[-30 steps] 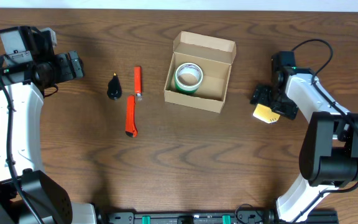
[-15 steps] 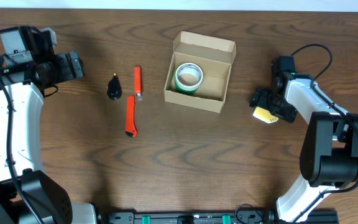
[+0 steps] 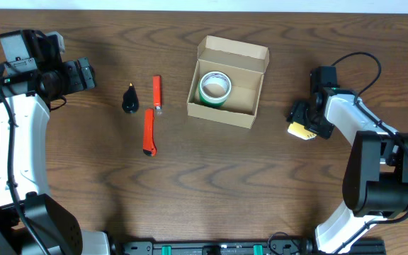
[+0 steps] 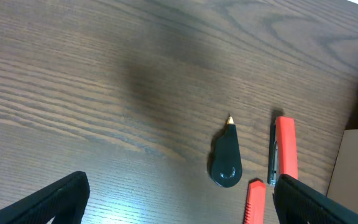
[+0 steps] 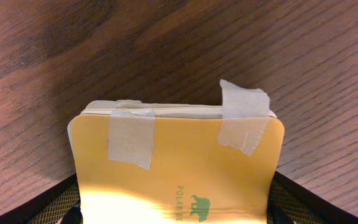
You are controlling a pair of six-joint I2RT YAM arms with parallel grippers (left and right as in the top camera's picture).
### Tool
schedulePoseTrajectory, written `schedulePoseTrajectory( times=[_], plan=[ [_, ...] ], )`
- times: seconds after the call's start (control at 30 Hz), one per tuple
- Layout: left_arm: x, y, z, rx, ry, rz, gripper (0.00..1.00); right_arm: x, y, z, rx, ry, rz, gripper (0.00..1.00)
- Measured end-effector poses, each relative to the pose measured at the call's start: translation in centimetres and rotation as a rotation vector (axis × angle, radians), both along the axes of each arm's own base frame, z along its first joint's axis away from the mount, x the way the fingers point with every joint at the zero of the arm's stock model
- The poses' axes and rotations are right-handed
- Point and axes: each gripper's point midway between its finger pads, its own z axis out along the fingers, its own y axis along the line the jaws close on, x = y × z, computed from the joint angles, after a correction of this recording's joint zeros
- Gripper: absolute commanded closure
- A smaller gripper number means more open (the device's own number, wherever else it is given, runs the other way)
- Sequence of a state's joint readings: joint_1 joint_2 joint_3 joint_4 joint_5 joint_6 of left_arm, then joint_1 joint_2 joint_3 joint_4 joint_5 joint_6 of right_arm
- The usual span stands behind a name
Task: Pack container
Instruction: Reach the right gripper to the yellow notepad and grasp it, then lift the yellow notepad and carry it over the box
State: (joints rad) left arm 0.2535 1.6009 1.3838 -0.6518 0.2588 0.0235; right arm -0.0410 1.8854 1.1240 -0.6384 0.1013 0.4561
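On the brown wooden table (image 3: 204,184), the left claw (image 3: 85,74) hung at about 10 o'clock from the table's middle. Its wrist camera showed its two fingers (image 4: 55,199) wide apart with only the table and things lying on it between them, so it was open and held nothing. At 3 o'clock from this claw, and apart from it, a small black drop-shaped thing (image 3: 130,100) lay with its gold tip toward 12 o'clock. Just beside it at 3 o'clock lay a short orange cutter (image 3: 157,94), and at 5 o'clock from the black thing lay a longer orange cutter (image 3: 148,132). Both cutters lay lengthwise along the 12-to-6 line, near each other but not touching. The container (image 3: 222,116), a tan cardboard box, stood at about 1 o'clock from the table's middle. Its flap lid stood open along the 12 o'clock edge. A tape roll (image 3: 214,88) with a green rim lay flat inside, in the 9 o'clock end of the box. Well apart from the container, at about 4 o'clock from it, the right claw (image 3: 306,120) was closing on a yellow notepad (image 5: 179,174). Its fingers (image 5: 64,202) were on both sides of the pad. Two pieces of pale tape (image 5: 131,140) were stuck over the pad's far edge, and a small green print with a bear was on its cover.
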Motion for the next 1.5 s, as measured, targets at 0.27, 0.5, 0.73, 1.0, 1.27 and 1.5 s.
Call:
schedulePoseTrajectory(
  times=[0.27, 0.5, 0.73, 1.0, 1.27, 1.5],
  plan=[
    [0.0, 0.0, 0.0, 0.0, 0.0, 0.0, 0.05, 0.0, 0.0, 0.0, 0.0, -0.001, -0.005, 0.29],
    [0.0, 0.0, 0.0, 0.0, 0.0, 0.0, 0.05, 0.0, 0.0, 0.0, 0.0, -0.002, -0.005, 0.33],
    [0.0, 0.0, 0.0, 0.0, 0.0, 0.0, 0.05, 0.0, 0.1, 0.1, 0.007, -0.003, -0.005, 0.35],
    [0.0, 0.0, 0.0, 0.0, 0.0, 0.0, 0.05, -0.4, 0.3, 0.8, 0.022, -0.002, -0.001, 0.41],
    [0.0, 0.0, 0.0, 0.0, 0.0, 0.0, 0.05, -0.8, 0.4, 4.9, 0.022, -0.06, 0.0, 0.42],
    [0.0, 0.0, 0.0, 0.0, 0.0, 0.0, 0.05, -0.5, 1.0, 9.9, 0.018, -0.173, 0.019, 0.44]
  ],
)
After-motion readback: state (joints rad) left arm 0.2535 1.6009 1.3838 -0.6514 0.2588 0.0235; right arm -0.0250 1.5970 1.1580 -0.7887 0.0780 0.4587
